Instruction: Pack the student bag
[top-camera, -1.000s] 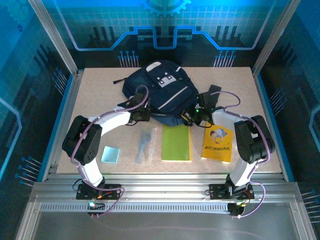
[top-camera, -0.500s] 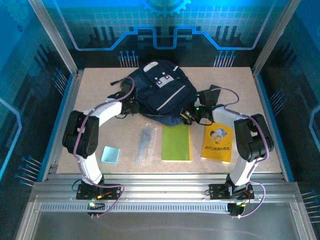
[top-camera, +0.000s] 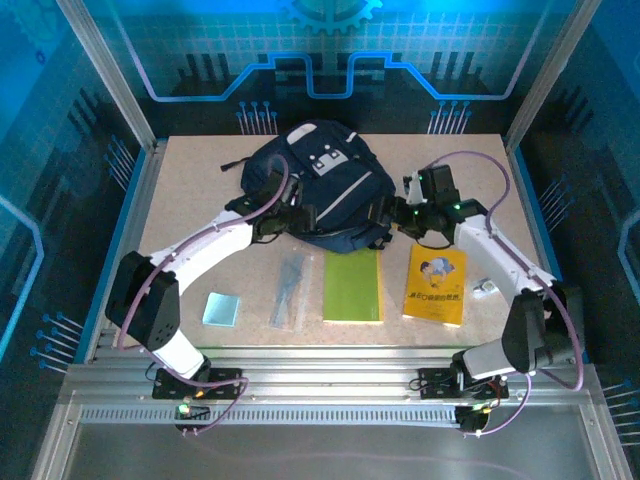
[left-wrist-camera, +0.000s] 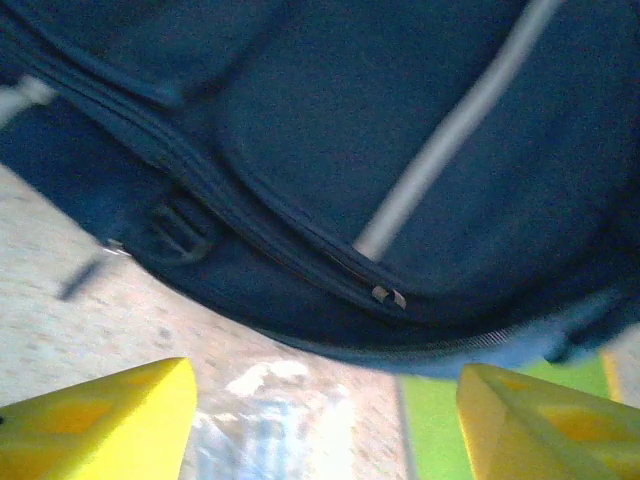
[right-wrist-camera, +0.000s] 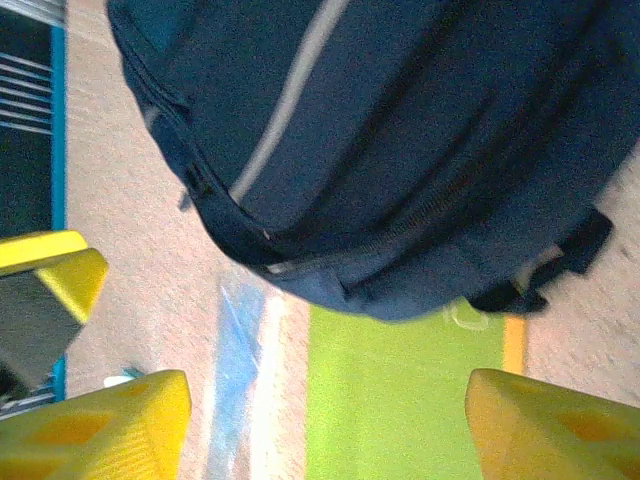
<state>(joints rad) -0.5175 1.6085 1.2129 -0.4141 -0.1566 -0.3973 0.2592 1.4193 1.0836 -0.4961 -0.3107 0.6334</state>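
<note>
At the left of the surface (top-camera: 180, 190) lie a pale blue card (top-camera: 222, 308) and a clear packet (top-camera: 290, 290), both waiting to go in, so leave them for now. Your left end effector (left-wrist-camera: 322, 425) hangs at the near-left edge of the student bag (top-camera: 340, 190), its fingers spread wide with nothing between them. The bag lies flat at the middle-back of the surface, and its zip has already been worked, so the step in hand is probably packing the green notebook.

In the left wrist view a small metal zip pull (left-wrist-camera: 385, 295) sits on the seam just ahead of you. Come in low, line the fingers up across the left side of the green notebook, and close on the notebook alone, not the bag.

The bag's near edge overlaps the top of the green notebook (top-camera: 353, 285), so avoid dragging the bag forward. Your right end effector (right-wrist-camera: 328, 425) is at the near-right edge, equally wide open and empty. Use it to take the right side of the green notebook. The yellow book (top-camera: 436, 285) lies just below that end effector.
</note>
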